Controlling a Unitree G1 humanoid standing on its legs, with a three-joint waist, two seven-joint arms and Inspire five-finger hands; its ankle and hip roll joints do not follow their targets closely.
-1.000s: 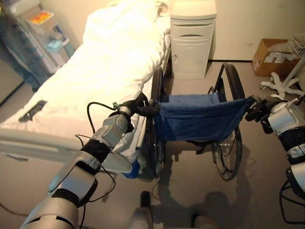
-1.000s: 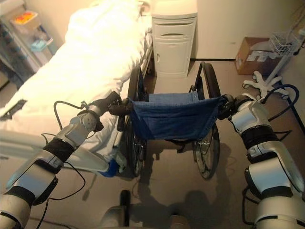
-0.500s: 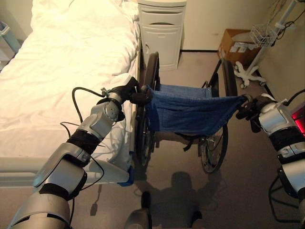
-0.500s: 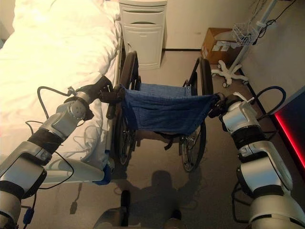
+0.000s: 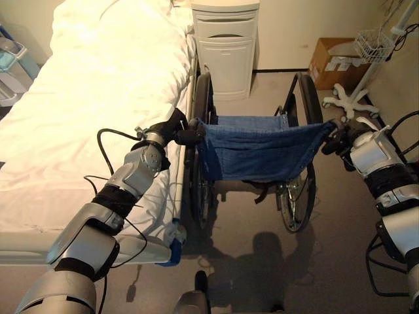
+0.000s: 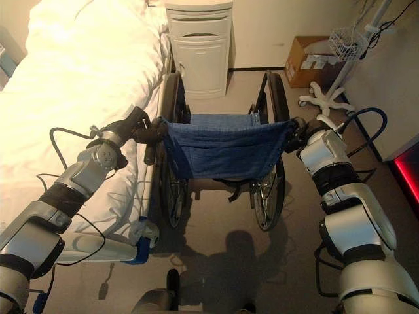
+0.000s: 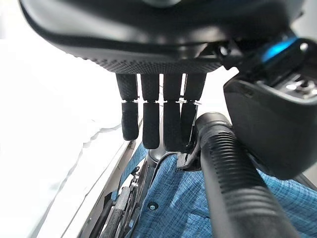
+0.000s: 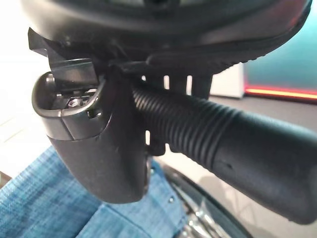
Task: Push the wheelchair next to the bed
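Left hand (image 5: 175, 128) curled round left push handle (image 7: 233, 178) of wheelchair (image 5: 256, 154). Right hand (image 5: 337, 136) wrapped round right push handle (image 8: 218, 139). Blue denim backrest (image 5: 260, 149) stretched between both handles. Wheelchair upright on floor, left wheel (image 5: 200, 111) just beside bed (image 5: 98, 85) edge. White bedside cabinet (image 5: 225, 39) ahead, against wall.

Overhead stereo pair (plus close wrist-cams)

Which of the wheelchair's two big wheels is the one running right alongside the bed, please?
The big wheel on the robot's left, below the left hand: it sits against the bed, while the other wheel stands out on open floor.
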